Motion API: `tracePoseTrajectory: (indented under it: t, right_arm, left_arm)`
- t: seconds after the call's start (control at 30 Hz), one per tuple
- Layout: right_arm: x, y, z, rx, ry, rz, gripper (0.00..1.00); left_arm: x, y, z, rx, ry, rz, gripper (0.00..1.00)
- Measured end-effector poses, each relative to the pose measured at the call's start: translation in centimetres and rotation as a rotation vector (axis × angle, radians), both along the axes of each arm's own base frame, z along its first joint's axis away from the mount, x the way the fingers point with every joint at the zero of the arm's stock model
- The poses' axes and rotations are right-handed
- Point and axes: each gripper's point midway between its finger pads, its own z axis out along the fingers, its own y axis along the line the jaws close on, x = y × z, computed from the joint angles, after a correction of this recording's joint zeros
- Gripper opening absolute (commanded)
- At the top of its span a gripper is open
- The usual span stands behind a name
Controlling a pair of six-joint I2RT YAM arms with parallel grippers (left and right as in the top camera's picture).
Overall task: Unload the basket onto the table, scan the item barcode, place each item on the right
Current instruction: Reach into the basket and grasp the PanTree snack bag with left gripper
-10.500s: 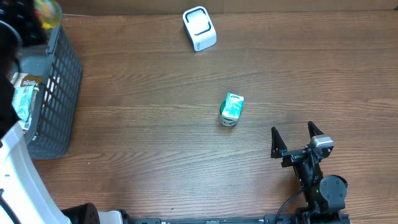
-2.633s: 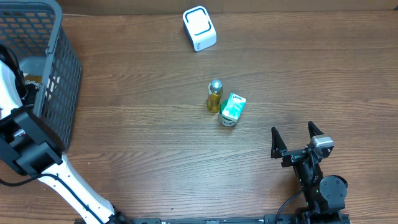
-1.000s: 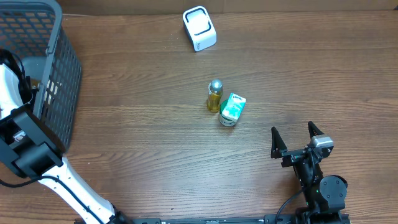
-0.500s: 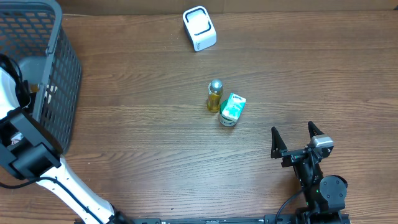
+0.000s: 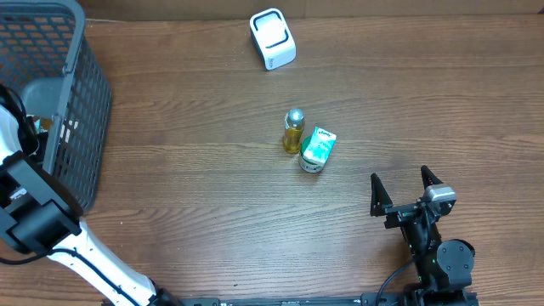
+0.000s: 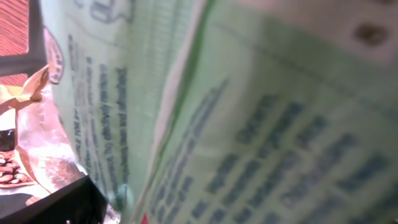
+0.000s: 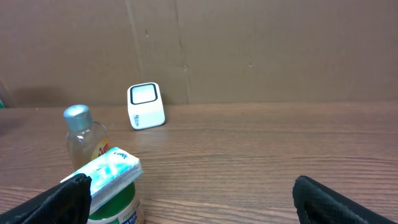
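A pale green printed package (image 6: 249, 112) fills the left wrist view, very close and blurred. One dark finger (image 6: 56, 205) of my left gripper shows far out at the bottom left; the other is hidden behind the package. Overhead, my left arm (image 5: 25, 204) reaches into the grey basket (image 5: 81, 110), and its gripper is hidden there. The white scanner (image 5: 272, 39) (image 7: 146, 106) stands at the table's far edge. My right gripper (image 5: 406, 191) (image 7: 193, 199) rests open and empty near the front right.
A yellow bottle with a silver cap (image 5: 293, 130) (image 7: 84, 137) stands mid-table. It touches a green jar with a teal packet on top (image 5: 317, 150) (image 7: 109, 180). A brown snack packet (image 6: 34, 149) lies in the basket beside the green package.
The left arm has moved far down and towards the table's near edge at the basket. Since the oldest frame the yellow bottle has appeared beside the jar. The right arm has not moved.
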Motion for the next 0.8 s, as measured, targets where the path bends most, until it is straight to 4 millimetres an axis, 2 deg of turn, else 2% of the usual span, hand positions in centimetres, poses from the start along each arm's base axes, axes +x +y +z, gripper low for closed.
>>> tracePoseTrajectory:
  t: [0.07,0.3,0.5,0.8]
  right_arm:
    - [0.0,0.0,0.01,0.0,0.0,0.0,1.0]
    - [0.0,0.0,0.01,0.0,0.0,0.0,1.0]
    - [0.0,-0.01,0.01,0.0,0.0,0.0,1.0]
    - [0.0,0.0,0.02,0.0,-0.001,0.0,1.0]
  left_arm:
    - [-0.1,0.19,-0.04,0.01,-0.002,0.006,0.84]
    - [-0.28,0.42,-0.15,0.027,-0.007,0.01,0.85]
    - [-0.33,0.47,-0.24,0.042,-0.019,0.01,0.81]
    - [-0.43,0.57,-0.28,0.047,-0.018,0.012,0.85]
